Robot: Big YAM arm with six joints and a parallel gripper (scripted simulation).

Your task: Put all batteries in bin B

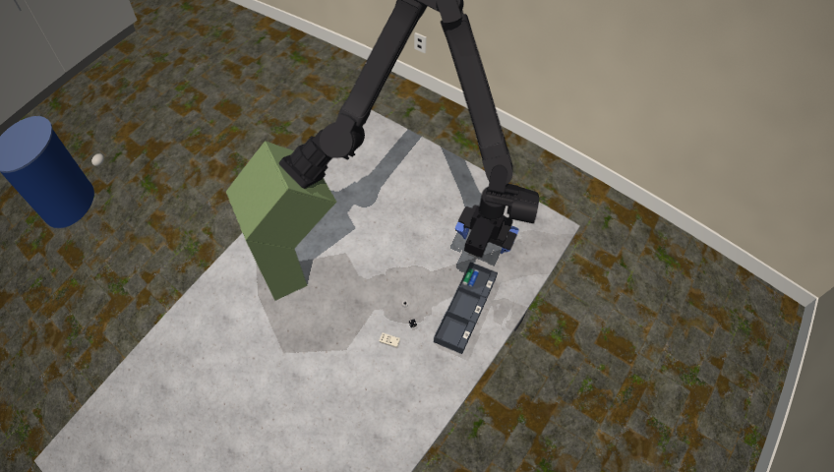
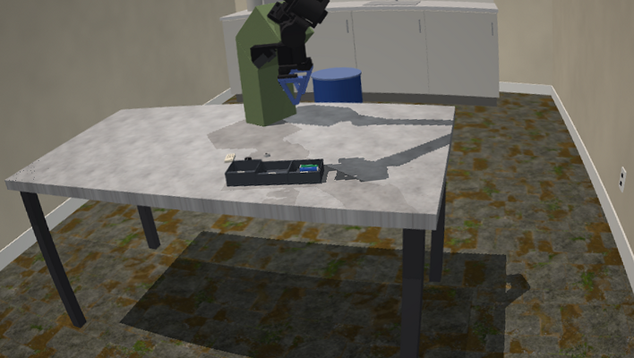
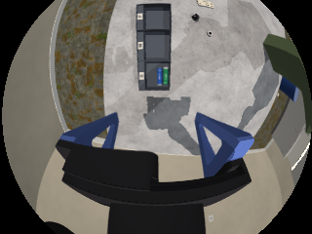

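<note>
A green battery (image 1: 468,276) (image 2: 308,165) (image 3: 166,76) and a blue battery (image 1: 474,277) (image 2: 308,169) (image 3: 159,76) lie side by side in the end bin (image 1: 482,282) (image 2: 308,178) (image 3: 151,81) of a joined row of dark bins. The middle bin (image 1: 463,305) (image 2: 275,177) (image 3: 157,47) and the far bin (image 1: 453,331) (image 2: 244,178) (image 3: 157,18) look empty. Each bin has a white label, too small for me to read surely. My gripper (image 1: 476,252) (image 2: 297,102) (image 3: 156,116) is wide open and empty, high above the table beyond the battery end of the row.
A cream domino-like tile (image 1: 388,339) (image 2: 229,157) (image 3: 206,4), a small black piece (image 1: 412,323) (image 3: 195,17) and a tiny ring-like piece (image 1: 404,303) (image 3: 210,33) lie beside the bins. A tall green block (image 1: 279,216) (image 2: 266,80) stands on the table under another part of the arm.
</note>
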